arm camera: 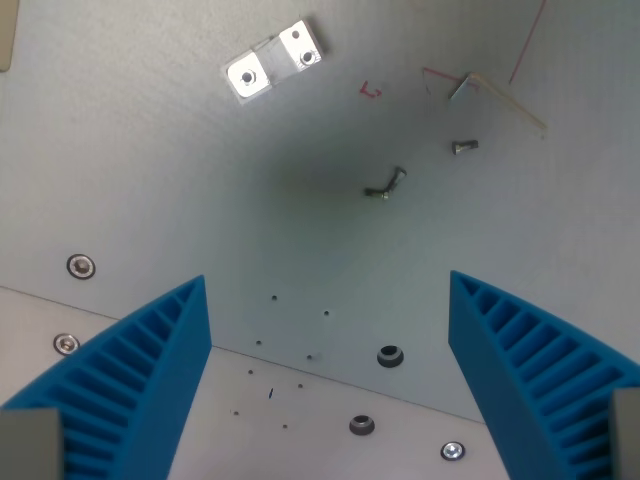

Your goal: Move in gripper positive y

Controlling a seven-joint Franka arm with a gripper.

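My gripper (pixel 328 290) has two blue ribbed fingers, one at the wrist view's lower left (pixel 140 380) and one at the lower right (pixel 530 370). They stand wide apart with nothing between them. The gripper hangs above a grey metal table (pixel 150 180). No object is held.
A shiny metal bracket (pixel 273 61) with two holes lies at the top. A small bent screw (pixel 387 183) and a short bolt (pixel 464 147) lie right of centre. A thin stick with red marks (pixel 505 98) lies top right. Bolt heads and holes (pixel 389 356) dot the plate seam below.
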